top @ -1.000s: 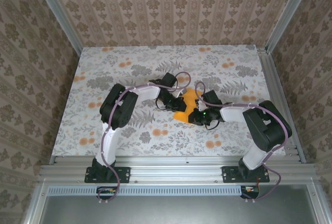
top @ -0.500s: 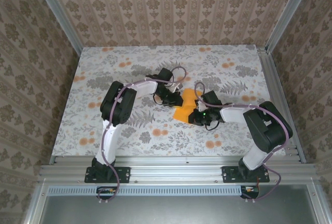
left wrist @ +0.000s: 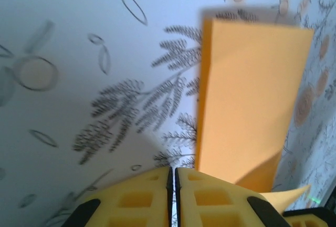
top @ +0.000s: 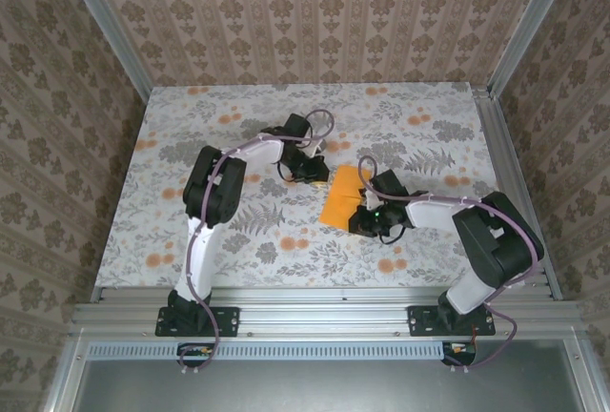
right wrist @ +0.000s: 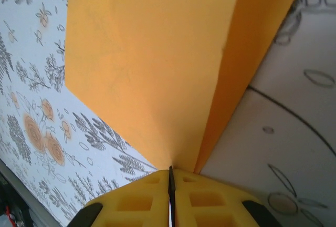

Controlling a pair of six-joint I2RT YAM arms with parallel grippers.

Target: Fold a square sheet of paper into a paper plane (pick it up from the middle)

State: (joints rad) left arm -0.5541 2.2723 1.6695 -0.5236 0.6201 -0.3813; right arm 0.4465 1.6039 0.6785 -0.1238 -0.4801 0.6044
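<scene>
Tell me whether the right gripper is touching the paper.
Touching. The right wrist view shows the paper pinched in the seam of the shut right gripper.

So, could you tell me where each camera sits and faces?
Top external: above and behind the bases, looking down at the table; both arms show.
Left wrist: on that wrist, facing table and paper past the shut left gripper.
Right wrist: on that wrist, facing the paper its right gripper is shut on.
Shared: all see the paper.

free: table (top: 157, 226) left, far strip | blocked: centre, left arm (top: 214, 193), square sheet of paper (top: 340, 204), right arm (top: 486, 231)
</scene>
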